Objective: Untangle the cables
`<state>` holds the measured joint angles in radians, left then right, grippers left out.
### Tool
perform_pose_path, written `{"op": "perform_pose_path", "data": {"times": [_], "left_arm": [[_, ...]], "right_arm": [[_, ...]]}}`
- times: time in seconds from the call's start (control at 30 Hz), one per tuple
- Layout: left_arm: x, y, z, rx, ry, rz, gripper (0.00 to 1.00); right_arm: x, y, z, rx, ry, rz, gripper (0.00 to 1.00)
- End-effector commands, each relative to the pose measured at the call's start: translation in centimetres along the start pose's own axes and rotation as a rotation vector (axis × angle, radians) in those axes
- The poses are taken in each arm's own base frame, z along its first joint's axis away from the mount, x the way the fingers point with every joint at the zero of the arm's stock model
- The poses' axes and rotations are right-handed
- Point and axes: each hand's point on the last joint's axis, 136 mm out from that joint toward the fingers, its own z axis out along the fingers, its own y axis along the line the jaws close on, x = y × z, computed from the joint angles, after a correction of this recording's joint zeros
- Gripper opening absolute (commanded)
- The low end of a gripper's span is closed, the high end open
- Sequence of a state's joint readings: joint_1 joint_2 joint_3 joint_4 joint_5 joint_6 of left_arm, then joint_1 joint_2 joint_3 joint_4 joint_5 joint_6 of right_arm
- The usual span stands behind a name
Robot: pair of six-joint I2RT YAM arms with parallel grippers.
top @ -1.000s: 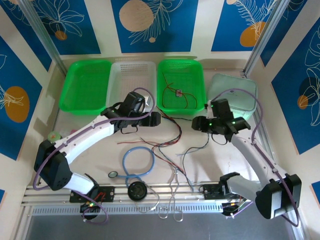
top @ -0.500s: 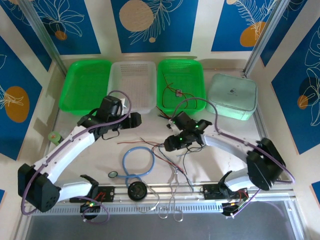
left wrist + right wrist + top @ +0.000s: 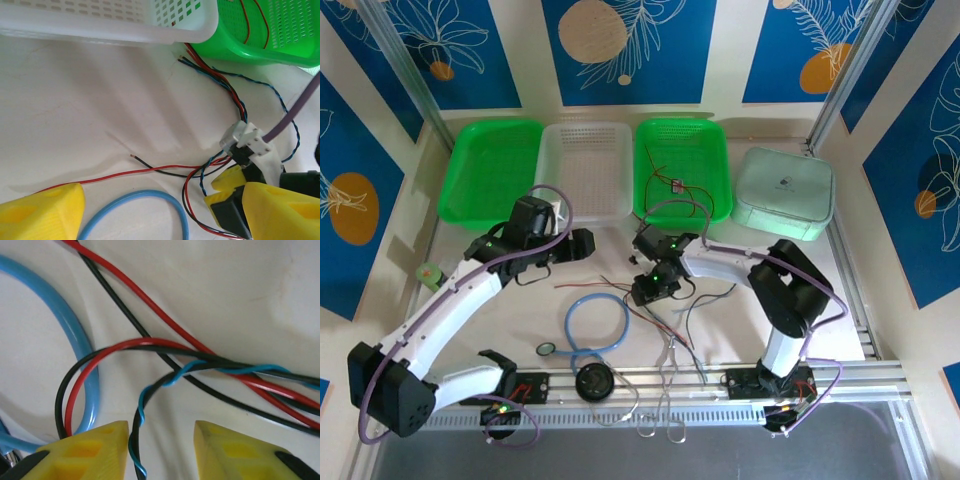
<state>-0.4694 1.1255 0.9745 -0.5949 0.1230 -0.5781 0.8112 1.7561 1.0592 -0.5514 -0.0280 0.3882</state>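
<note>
Me: Since a moment ago my right arm has folded in from the right, and my right gripper has dropped onto the cables. My left gripper has backed off to the left.

Kid: Are your fingers holding anything?

Me: Not yet. My right fingers stand apart, with a thin twisted blue-and-black wire in the gap, just beside one finger. They are not pinching it. My left fingers are wide apart with nothing in them.

Kid: Where is the mess?

Me: Right under my right gripper, in the middle of the table. A red wire and a black wire cross the twisted one. A red and black pair loops round beside the light-blue tube. One more wire lies in the green basket at the back.

Kid: Will they be hard to pick up?

Me: I think they are very light, floppy and smooth, so they may slip. If I pull one, the others will likely drag along. I would pinch the twisted wire near my fingers, where it lies by itself, not at the knot where they all cross. Then I would pull slowly.
</note>
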Motion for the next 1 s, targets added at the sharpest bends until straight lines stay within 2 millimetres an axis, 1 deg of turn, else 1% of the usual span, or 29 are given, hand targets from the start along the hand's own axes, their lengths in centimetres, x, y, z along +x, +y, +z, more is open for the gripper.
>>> {"op": "perform_pose_path", "data": {"times": [0.0, 0.1, 0.17, 0.2, 0.37, 0.53, 0.6, 0.73, 0.83, 0.9, 0.97], "left_arm": [[0.4, 0.4, -0.5, -0.004, 0.011, -0.009, 0.82], [0.4, 0.5, -0.7, -0.008, 0.009, -0.009, 0.82], [0.3, 0.6, -0.8, -0.010, 0.006, -0.008, 0.82], [0.4, 0.6, -0.8, -0.011, 0.008, -0.007, 0.82], [0.2, 0.5, -0.8, -0.005, 0.005, -0.009, 0.82], [-0.3, 0.1, -0.9, 0.001, -0.007, -0.008, 0.82], [-0.4, 0.0, -1.1, 0.004, -0.008, -0.006, 0.82], [-0.8, -0.5, -1.4, 0.023, -0.013, -0.001, 0.82], [-1.1, -1.0, -1.6, 0.040, -0.021, 0.004, 0.81], [-1.4, -1.5, -1.6, 0.061, -0.030, 0.013, 0.81], [-1.7, -1.9, -1.7, 0.074, -0.050, 0.022, 0.79]], "right_arm": [[0.6, -0.7, 0.3, 0.066, 0.051, -0.016, 0.27], [0.5, -1.9, -0.2, 0.143, 0.032, -0.048, 0.09], [0.2, -2.9, -1.1, 0.195, 0.003, -0.063, 0.02], [-0.1, -3.3, -1.7, 0.211, -0.013, -0.071, 0.00], [-1.6, -5.0, -4.9, 0.276, -0.106, -0.121, 0.00], [-3.8, -5.2, -8.6, 0.276, -0.228, -0.141, 0.00], [-4.7, -5.2, -10.3, 0.289, -0.284, -0.144, 0.00], [-6.7, -4.5, -13.9, 0.247, -0.434, -0.128, 0.00], [-8.3, -3.6, -17.3, 0.180, -0.569, -0.108, 0.00], [-9.0, -3.0, -19.4, 0.109, -0.638, -0.069, 0.00], [-9.4, -2.7, -21.2, 0.053, -0.678, -0.025, 0.00]]}}
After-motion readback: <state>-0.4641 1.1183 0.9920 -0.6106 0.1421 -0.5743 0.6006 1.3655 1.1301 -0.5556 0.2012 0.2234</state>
